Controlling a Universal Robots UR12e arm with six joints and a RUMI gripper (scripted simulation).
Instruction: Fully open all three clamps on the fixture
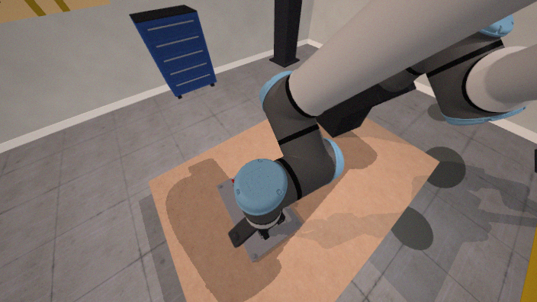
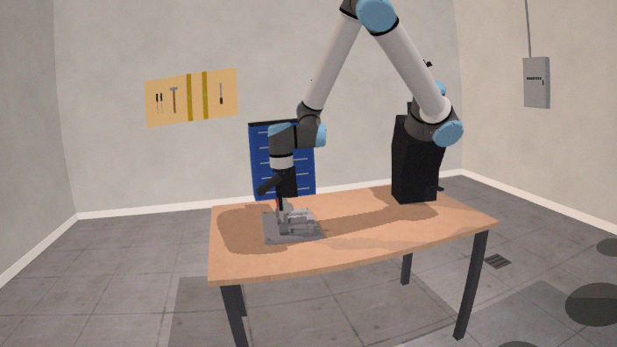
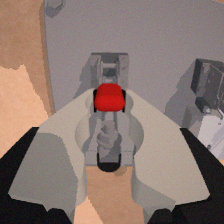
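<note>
The grey fixture plate (image 2: 290, 226) lies on the wooden table and carries the clamps and metal parts (image 2: 300, 220). My gripper (image 3: 109, 91) points straight down over the plate's left side. Its two pale fingers are shut on the red-tipped handle (image 3: 109, 97) of a toggle clamp (image 3: 108, 67). In the exterior view the gripper (image 2: 280, 205) stands on that clamp with the red tip just visible (image 2: 277, 201). In the top view the wrist hides most of the fixture; a bit of red (image 1: 233, 180) shows at its edge. The other clamps are hard to make out.
A grey block of parts (image 3: 205, 100) sits at the right of the plate in the wrist view. The arm's black base pedestal (image 2: 412, 159) stands at the table's far right. A blue drawer cabinet (image 2: 282, 159) stands behind the table.
</note>
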